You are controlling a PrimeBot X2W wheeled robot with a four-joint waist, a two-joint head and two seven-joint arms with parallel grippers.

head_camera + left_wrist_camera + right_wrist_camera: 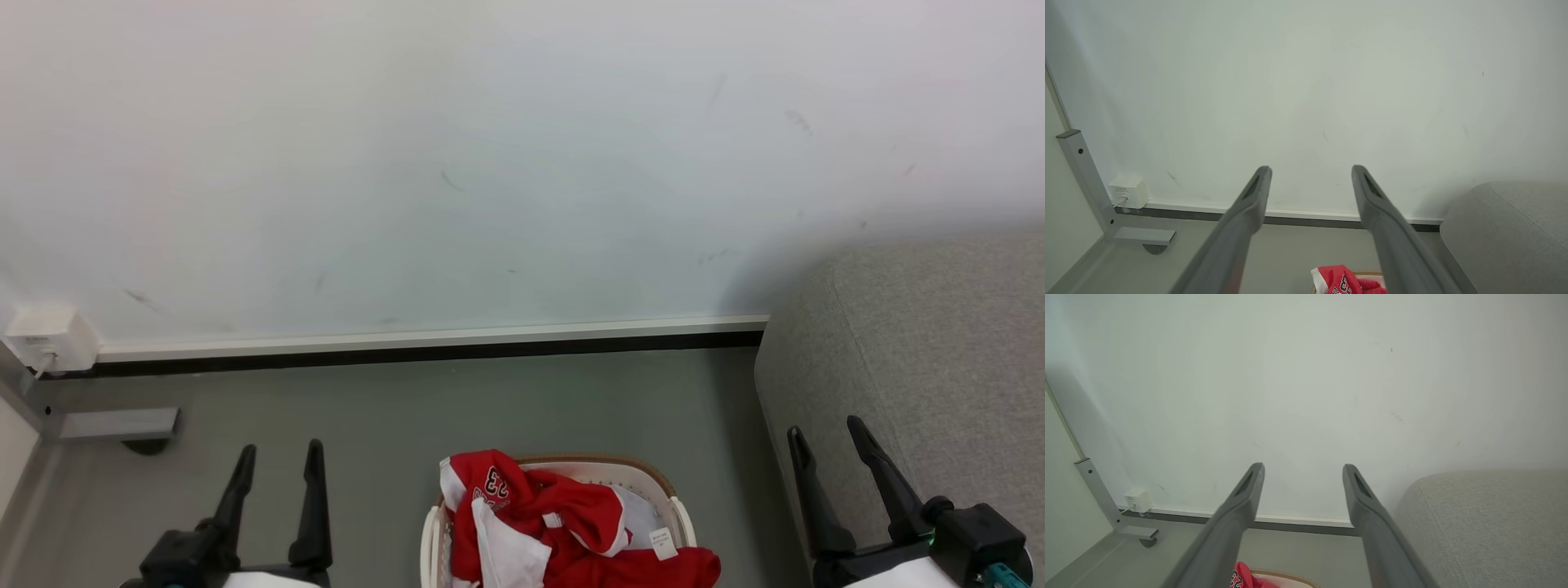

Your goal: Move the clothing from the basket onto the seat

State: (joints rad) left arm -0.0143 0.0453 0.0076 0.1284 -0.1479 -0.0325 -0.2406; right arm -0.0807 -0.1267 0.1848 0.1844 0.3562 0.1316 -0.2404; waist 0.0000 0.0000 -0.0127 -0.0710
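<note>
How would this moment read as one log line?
stage: not started | clothing: in basket | seat: right of basket | left gripper: open, empty | right gripper: open, empty

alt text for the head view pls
Red clothing heaped in a white basket on the grey floor at bottom centre, with a grey seat to its right. The left gripper and right gripper stand open and empty before a pale wall.

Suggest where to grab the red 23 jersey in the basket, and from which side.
Pinch the raised hump of the red 23 jersey, where it bunches over the basket's far-left rim. Come straight down from above: the walls block a side approach, and the fold stands proud of the pile. The open left gripper looks nearer.
</note>
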